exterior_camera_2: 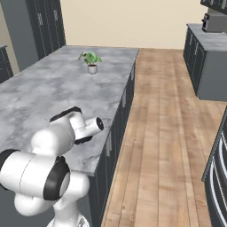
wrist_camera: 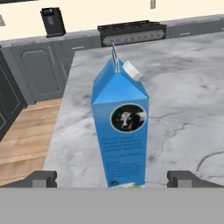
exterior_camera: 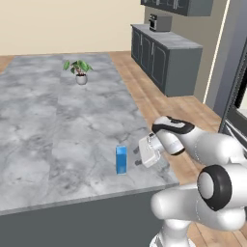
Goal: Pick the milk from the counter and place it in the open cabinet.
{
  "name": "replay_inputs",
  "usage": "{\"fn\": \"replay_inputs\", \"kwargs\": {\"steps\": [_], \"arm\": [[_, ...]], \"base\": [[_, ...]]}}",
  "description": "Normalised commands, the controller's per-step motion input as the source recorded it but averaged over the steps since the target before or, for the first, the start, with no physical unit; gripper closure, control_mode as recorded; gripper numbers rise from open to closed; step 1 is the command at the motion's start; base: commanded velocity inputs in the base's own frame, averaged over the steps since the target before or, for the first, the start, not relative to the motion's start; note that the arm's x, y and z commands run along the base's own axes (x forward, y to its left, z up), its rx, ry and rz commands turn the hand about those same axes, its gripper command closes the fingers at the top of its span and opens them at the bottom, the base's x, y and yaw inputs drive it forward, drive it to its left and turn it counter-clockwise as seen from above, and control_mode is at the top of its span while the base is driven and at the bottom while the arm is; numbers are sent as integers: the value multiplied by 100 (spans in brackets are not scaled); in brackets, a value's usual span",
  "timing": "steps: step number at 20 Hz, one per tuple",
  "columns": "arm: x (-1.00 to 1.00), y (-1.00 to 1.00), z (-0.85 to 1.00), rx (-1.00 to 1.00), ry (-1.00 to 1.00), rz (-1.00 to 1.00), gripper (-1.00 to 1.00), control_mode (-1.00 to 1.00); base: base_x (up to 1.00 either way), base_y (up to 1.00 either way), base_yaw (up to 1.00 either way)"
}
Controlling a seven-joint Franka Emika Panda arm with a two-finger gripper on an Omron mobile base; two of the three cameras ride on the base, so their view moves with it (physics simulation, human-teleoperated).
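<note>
Basically still at the approach stage, nothing grasped yet. Milk point(exterior_camera: 121, 159) stands upright on the tabletop point(exterior_camera: 53, 125), lower centre of the left base view, near the slab's front edge. In the hand view the carton sits dead centre, cow logo facing the camera, white cap on the slanted top.

Pincer point(exterior_camera: 137, 157) comes in sideways from the right of the carton, just beside it, not touching as far as the left base view shows. Jaws are spread wide: in the hand view the two dark fingertips point(wrist_camera: 43, 178) sit at the lower left and lower right of the frame with the carton's base between them, clear gaps either side.

Judged progress: alignment looks good, pick not done. Left to do: advance a bit, close on the carton, lift, carry to the cabinet, set it on the shelf. Dark wall cabinets point(exterior_camera: 178, 6) show at the top right of the left base view; can't tell from here whether that's the open one.

Potted plant point(exterior_camera: 79, 70) is at the far end of the slab, well apart.
</note>
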Motion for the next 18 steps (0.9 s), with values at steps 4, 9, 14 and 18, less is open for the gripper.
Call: {"fn": "replay_inputs", "kwargs": {"steps": [4,9,14,18], "arm": [[-1,10,-11,0,0,0,-100,-100],[-1,21,-7,0,0,0,-100,-100],[0,25,0,0,0,0,-100,-100],[-2,20,0,0,0,0,-100,-100]], "base": [[0,0,0],[0,0,0],[0,0,0],[0,0,0]]}}
